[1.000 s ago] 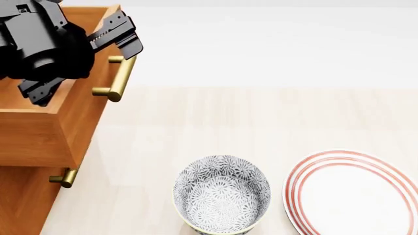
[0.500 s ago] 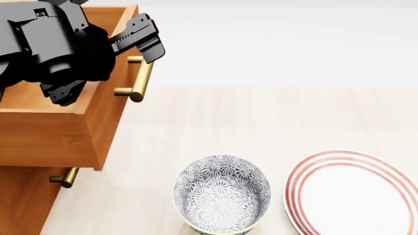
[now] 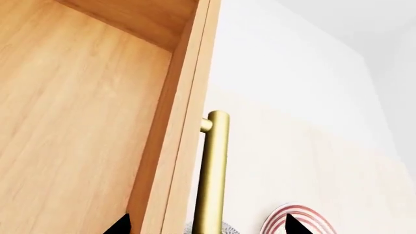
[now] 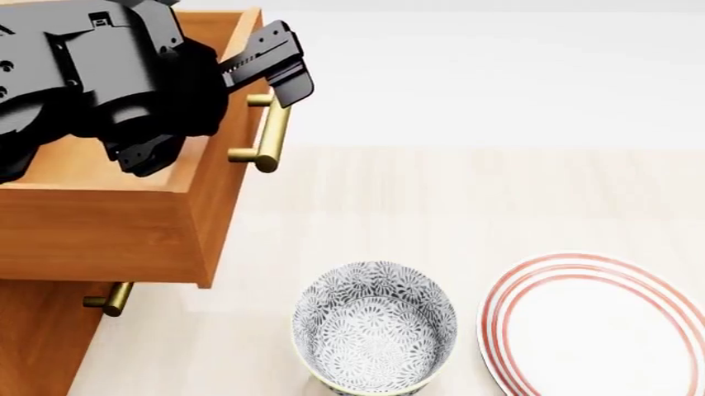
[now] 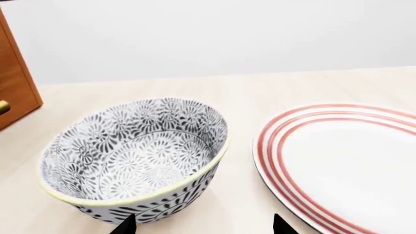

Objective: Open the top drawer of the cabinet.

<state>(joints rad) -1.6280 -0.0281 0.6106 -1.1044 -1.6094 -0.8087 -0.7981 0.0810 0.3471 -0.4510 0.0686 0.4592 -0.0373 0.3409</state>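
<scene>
From my seat at the head camera, the biggest thing is the cabinet (image 4: 39,330), an orange-brown wooden chest filling the lower left corner, with the brass handle of a lower drawer (image 4: 108,299) poking out of its front. Above that, the top drawer (image 4: 111,231) stands pulled well out of the cabinet toward the centre of the scene, its bare wooden floor showing in the left wrist view. My left arm's black bulk hangs over the open box, and the left gripper (image 4: 210,107) straddles the drawer's front panel: one finger reaches outside past the brass bar handle (image 4: 267,130), the other dips inside the box. The fingers look spread apart around the panel and bar, not pressed together; I cannot tell whether they touch the brass. The bar's long axis runs along the drawer front, square to the pull direction, and it lies just beside the outer finger, so I judge any further pull stays with the left arm. To the right on the pale table sit a red-ringed plate (image 4: 595,330) and a patterned bowl (image 4: 375,330), well apart from the drawer. The right gripper (image 5: 202,225) hovers near the bowl, tips apart, holding nothing.
</scene>
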